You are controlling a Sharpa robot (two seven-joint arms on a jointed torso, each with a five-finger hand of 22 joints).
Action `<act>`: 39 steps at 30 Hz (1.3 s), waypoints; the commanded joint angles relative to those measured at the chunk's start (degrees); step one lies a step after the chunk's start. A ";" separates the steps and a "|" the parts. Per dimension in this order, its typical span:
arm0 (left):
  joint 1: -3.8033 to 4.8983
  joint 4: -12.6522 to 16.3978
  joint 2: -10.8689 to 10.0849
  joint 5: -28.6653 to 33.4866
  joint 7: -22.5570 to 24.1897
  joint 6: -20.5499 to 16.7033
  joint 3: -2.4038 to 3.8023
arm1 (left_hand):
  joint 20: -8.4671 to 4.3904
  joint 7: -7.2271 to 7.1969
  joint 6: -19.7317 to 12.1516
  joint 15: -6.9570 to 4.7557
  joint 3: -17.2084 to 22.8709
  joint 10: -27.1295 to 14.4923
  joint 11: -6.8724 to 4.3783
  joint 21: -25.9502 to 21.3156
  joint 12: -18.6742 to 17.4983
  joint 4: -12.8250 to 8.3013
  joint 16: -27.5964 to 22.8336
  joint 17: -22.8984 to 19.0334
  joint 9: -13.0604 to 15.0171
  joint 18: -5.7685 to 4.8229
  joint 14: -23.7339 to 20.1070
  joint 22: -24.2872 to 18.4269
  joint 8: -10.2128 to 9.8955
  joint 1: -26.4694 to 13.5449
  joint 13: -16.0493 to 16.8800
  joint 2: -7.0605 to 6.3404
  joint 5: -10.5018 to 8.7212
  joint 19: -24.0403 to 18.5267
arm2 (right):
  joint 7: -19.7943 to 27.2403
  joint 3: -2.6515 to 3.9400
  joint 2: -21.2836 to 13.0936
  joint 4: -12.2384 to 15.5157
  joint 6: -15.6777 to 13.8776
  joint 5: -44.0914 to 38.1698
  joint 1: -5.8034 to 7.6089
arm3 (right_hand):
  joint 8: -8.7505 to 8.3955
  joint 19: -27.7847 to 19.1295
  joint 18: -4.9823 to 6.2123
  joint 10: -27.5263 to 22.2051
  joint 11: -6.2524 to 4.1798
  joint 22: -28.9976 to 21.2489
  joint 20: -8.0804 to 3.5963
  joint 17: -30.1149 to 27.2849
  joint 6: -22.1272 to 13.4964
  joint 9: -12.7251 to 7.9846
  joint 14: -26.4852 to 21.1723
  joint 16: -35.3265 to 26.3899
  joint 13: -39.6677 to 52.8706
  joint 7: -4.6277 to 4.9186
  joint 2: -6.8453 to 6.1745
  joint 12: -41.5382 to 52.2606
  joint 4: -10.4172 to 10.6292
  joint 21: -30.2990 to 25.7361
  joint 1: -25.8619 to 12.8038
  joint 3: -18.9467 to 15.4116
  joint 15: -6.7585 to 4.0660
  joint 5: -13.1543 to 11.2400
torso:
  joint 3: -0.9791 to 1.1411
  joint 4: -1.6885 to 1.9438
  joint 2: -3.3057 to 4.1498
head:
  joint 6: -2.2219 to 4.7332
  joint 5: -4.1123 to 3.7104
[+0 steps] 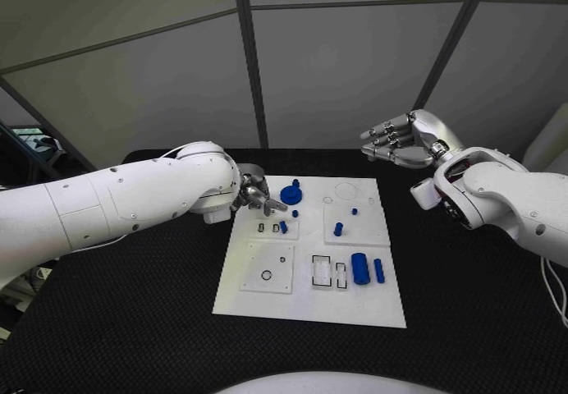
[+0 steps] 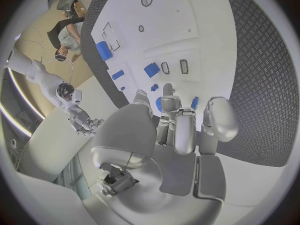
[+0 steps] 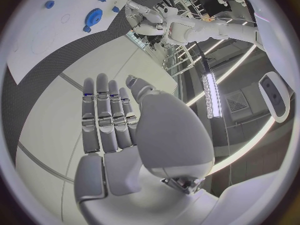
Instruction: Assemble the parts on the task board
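Reaching in from the left, my left hand point(image 1: 257, 197) sits over the far left part of the white board point(image 1: 310, 308), fingers bunched downward just beside a small blue peg point(image 1: 283, 227) and near the round blue disc point(image 1: 291, 195). From the wrist view its fingers point(image 2: 185, 130) hang close together above the plate; whether they pinch anything I cannot tell. Black table point(image 1: 118, 328) lies open on that side, wide between the board's left edge and the table's own edge.

Across the board's middle stand more small blue pegs point(image 1: 337, 230), and toward the near right lie a thick blue cylinder point(image 1: 359, 268) and a thinner blue bar point(image 1: 379, 271), touching nothing, just beside two dark-outlined slots point(image 1: 322, 271). The near edge of the board is bare white.

My right hand point(image 1: 396, 139) hangs past the far right corner, well apart from the board, released, fingers point(image 3: 106, 115) straight and holding nothing.
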 commanded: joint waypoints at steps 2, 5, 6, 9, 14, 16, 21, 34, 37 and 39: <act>0.17 -0.45 1.30 0.56 -1.32 2.01 -0.34 | 0.01 0.00 -0.43 -0.34 -0.49 -0.25 0.06 1.23 0.07 -0.09 1.21 9.63 0.36 1.37 4.58 1.97 0.45 -0.20 0.33 0.46 -0.26 1.02 | 0.52 0.06 0.54 -0.66 -1.22 0.09 0.13 | -0.30 0.46 0.20 0.57 0.17 -0.56 0.14 -0.76 0.29 0.00 0.27 -1.21 -0.55 0.21 -0.12 -0.77 -0.25 -0.95 -0.66 0.47 0.29 0.33 | -0.03 -0.09 0.14 | -0.09 -0.07; 0.17 -0.76 1.98 0.87 -1.35 2.06 -0.64 | 0.01 -0.01 -0.46 -0.34 -0.55 -0.20 0.05 1.48 0.14 -0.12 1.52 9.97 0.48 1.31 4.67 2.37 0.49 -0.12 0.41 0.51 -0.23 1.22 | 0.42 0.06 0.80 -0.95 -1.20 0.06 0.13 | -0.38 0.25 0.18 0.55 0.34 -1.00 0.34 -1.31 0.17 -0.03 0.02 -2.08 -0.94 0.37 -0.21 -1.23 -0.39 -1.71 -0.74 0.61 0.55 0.51 | 0.03 -0.12 0.13 | -0.21 -0.07; 0.17 -0.88 2.18 0.94 -1.37 2.14 -0.73 | 0.01 -0.01 -0.47 -0.35 -0.57 -0.20 0.05 1.54 0.14 -0.13 1.59 10.04 0.53 1.29 4.69 2.45 0.51 -0.07 0.42 0.53 -0.21 1.26 | 0.36 0.06 0.86 -1.02 -1.18 0.05 0.12 | -0.40 0.23 0.18 0.51 0.38 -1.11 0.39 -1.44 0.11 -0.04 -0.01 -2.28 -1.03 0.42 -0.24 -1.35 -0.42 -1.89 -0.78 0.64 0.61 0.55 | 0.03 -0.12 0.14 | -0.28 -0.10; 0.17 -1.13 2.58 1.06 -1.42 2.44 -0.90 | 0.00 -0.03 -0.45 -0.35 -0.59 -0.17 0.04 1.70 0.18 -0.16 1.72 10.18 0.64 1.25 4.73 2.71 0.57 0.04 0.46 0.59 -0.14 1.38 | 0.17 0.06 0.97 -1.16 -1.09 0.03 0.12 | -0.45 0.12 0.18 0.26 0.58 -1.45 0.55 -1.83 -0.08 -0.07 -0.17 -2.89 -1.34 0.59 -0.32 -1.72 -0.51 -2.47 -0.90 0.71 0.83 0.63 | -0.02 -0.11 0.15 | -0.41 -0.13; 0.16 -1.08 2.88 1.16 -1.48 2.84 -1.05 | -0.01 -0.06 -0.41 -0.36 -0.62 -0.12 0.02 1.92 0.24 -0.18 1.88 10.35 0.80 1.19 4.77 3.08 0.67 0.17 0.54 0.69 0.00 1.54 | -0.14 0.05 1.14 -1.46 -1.00 -0.05 0.12 | -0.47 0.06 0.17 0.09 0.72 -1.67 0.66 -2.05 -0.19 -0.08 -0.27 -3.25 -1.51 0.71 -0.37 -1.89 -0.54 -2.83 -1.01 0.73 0.95 0.66 | -0.03 0.00 0.15 | -0.66 -0.39; 0.16 -1.03 2.96 1.24 -1.50 3.05 -1.07 | -0.01 -0.08 -0.39 -0.37 -0.63 -0.05 0.00 2.02 0.34 -0.18 1.94 10.41 0.86 1.16 4.79 3.24 0.71 0.21 0.66 0.73 0.04 1.61 | -0.23 0.05 1.24 -1.57 -0.96 -0.19 0.12 | -0.49 0.04 0.17 0.01 0.77 -1.75 0.70 -2.14 -0.27 -0.09 -0.30 -3.38 -1.58 0.76 -0.41 -1.95 -0.56 -2.97 -1.05 0.73 1.00 0.67 | -0.02 0.02 0.16 | -0.72 -0.40; 0.16 -1.12 3.14 1.40 -1.57 3.69 -1.10 | -0.02 -0.10 -0.34 -0.38 -0.66 0.03 -0.02 2.21 0.45 -0.18 2.08 10.56 0.98 1.11 4.83 3.55 0.80 0.27 0.77 0.78 0.10 1.74 | -0.48 0.05 1.52 -1.76 -0.72 -0.67 0.12 | -0.50 -0.04 0.17 -0.20 0.89 -1.98 0.83 -2.37 -0.46 -0.10 -0.43 -3.72 -1.75 0.87 -0.46 -2.05 -0.60 -3.36 -1.13 0.77 1.14 0.75 | 0.01 -0.07 0.18 | -0.89 -0.35; 0.13 -1.86 3.69 1.46 -1.67 4.64 -1.11 | -0.07 -0.25 -0.19 -0.46 -0.66 0.30 -0.14 2.67 0.79 -0.30 2.44 10.94 1.51 1.00 4.92 4.31 1.16 0.83 1.14 1.09 0.23 2.02 | -0.87 0.04 1.71 -1.89 -0.41 -1.21 0.12 | -0.47 -0.07 0.18 -0.34 0.98 -2.25 0.96 -2.61 -0.58 -0.10 -0.50 -4.02 -1.91 0.95 -0.34 -2.06 -0.61 -3.80 -1.22 0.88 1.25 1.12 | -0.06 -0.05 0.25 | -1.19 -0.44; 0.12 -2.00 3.80 1.46 -1.69 4.79 -1.11 | -0.09 -0.28 -0.21 -0.49 -0.61 0.34 -0.17 2.70 0.84 -0.39 2.53 11.04 1.68 1.00 4.94 4.36 1.25 1.17 1.21 1.17 0.27 2.01 | -0.92 0.03 1.76 -1.93 -0.36 -1.22 0.12 | -0.47 -0.07 0.18 -0.34 0.98 -2.25 0.96 -2.61 -0.58 -0.10 -0.50 -4.02 -1.91 0.95 -0.34 -2.06 -0.61 -3.80 -1.22 0.88 1.25 1.12 | -0.03 -0.07 0.25 | -1.27 -0.40; 0.11 -2.08 3.90 1.46 -1.70 4.94 -1.11 | -0.10 -0.30 -0.23 -0.50 -0.59 0.34 -0.18 2.75 0.82 -0.42 2.53 11.04 1.78 0.99 4.93 4.46 1.29 1.35 1.19 1.20 0.28 2.03 | -0.95 0.03 1.80 -1.97 -0.30 -1.23 0.11 | -0.47 -0.07 0.18 -0.34 0.98 -2.25 0.96 -2.61 -0.58 -0.10 -0.50 -4.02 -1.91 0.95 -0.34 -2.06 -0.61 -3.80 -1.22 0.88 1.25 1.12 | -0.02 -0.07 0.27 | -1.32 -0.43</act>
